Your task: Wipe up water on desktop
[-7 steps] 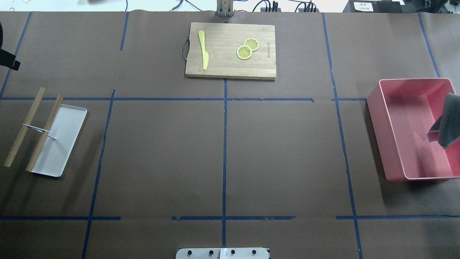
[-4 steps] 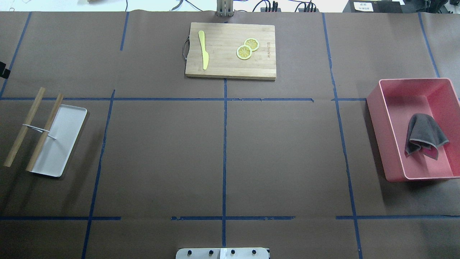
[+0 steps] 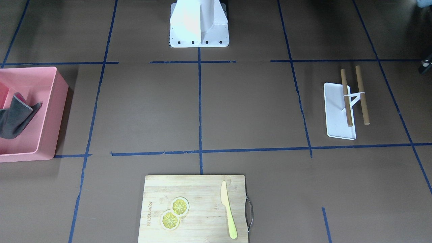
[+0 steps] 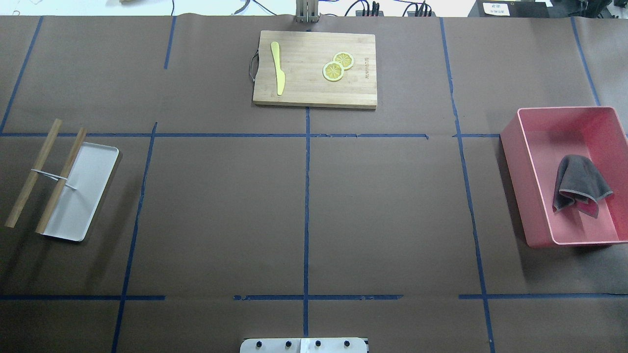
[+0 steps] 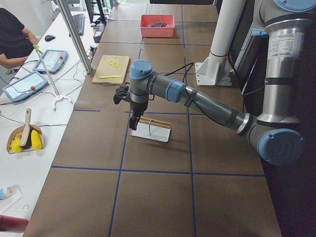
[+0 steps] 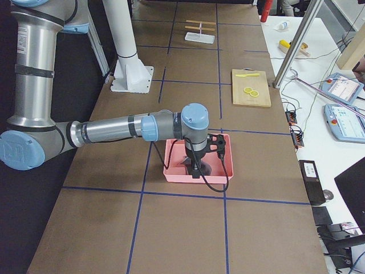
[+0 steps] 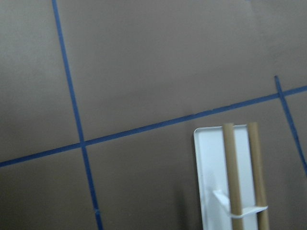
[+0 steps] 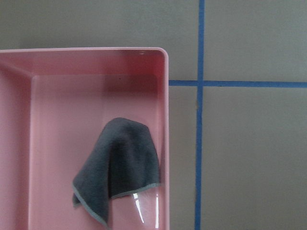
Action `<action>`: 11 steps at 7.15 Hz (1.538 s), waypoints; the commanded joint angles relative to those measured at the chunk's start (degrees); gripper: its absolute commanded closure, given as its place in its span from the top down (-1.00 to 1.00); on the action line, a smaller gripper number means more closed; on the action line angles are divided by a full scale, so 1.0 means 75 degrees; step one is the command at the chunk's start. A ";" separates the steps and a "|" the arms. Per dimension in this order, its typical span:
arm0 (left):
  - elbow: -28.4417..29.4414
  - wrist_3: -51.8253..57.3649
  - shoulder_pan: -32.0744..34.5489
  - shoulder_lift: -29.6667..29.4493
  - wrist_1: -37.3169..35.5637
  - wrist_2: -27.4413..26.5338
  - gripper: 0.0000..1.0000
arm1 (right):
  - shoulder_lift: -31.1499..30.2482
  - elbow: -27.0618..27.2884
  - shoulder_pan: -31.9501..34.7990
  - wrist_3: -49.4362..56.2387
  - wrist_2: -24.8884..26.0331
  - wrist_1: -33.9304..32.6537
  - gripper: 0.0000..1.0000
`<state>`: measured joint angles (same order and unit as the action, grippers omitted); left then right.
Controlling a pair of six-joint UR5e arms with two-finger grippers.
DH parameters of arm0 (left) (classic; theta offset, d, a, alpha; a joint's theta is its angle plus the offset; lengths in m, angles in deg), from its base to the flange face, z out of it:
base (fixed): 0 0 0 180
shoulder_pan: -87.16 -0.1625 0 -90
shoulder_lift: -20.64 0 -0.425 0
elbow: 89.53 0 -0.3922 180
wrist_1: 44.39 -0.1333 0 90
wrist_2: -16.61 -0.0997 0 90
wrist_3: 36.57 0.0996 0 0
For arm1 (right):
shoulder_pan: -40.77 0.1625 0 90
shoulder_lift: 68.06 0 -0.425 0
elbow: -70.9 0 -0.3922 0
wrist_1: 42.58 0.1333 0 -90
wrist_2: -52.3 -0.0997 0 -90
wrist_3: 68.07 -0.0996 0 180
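The desktop [image 4: 221,211] is dark brown with blue tape lines; I see no water on it. A grey cloth [image 4: 581,186] lies crumpled in the pink bin [image 4: 510,162] at the right; it also shows in the right wrist view [image 8: 124,163] and the front view [image 3: 15,118]. My right gripper [image 6: 197,170] hangs over that bin and shows only in the right side view, so I cannot tell its state. My left gripper [image 5: 132,122] hangs over the white tray, shown clearly only in the left side view; I cannot tell its state.
A bamboo cutting board [image 4: 304,93] at the far middle holds a yellow knife [image 4: 277,68] and two lemon slices [image 4: 333,71]. A white tray [image 4: 83,196] with two wooden rods [image 4: 34,171] sits at the left. The robot base [image 3: 199,23] stands at the near edge.
The grey cloth hung at the right edge over the pink bin, then dropped and now lies in it. Both arms have left the overhead view.
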<state>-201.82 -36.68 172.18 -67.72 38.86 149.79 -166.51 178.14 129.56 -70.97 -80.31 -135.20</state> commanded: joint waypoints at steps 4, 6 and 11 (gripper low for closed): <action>0.1650 0.2019 0.1051 0.0260 -0.0190 0.0675 1.00 | 0.0037 -0.0670 0.0302 0.0763 -0.0014 0.0033 1.00; 0.1754 0.2008 0.1016 0.0508 0.0008 0.0664 1.00 | 0.0060 -0.0729 0.0290 0.0762 -0.0119 0.0080 1.00; 0.1777 0.2031 0.1004 0.0437 0.0090 0.0640 1.00 | 0.0060 -0.0788 0.0255 0.0762 -0.0073 0.0115 1.00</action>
<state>-188.43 -21.49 179.78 -64.29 39.13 154.69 -166.12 172.10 131.54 -65.19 -80.80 -134.42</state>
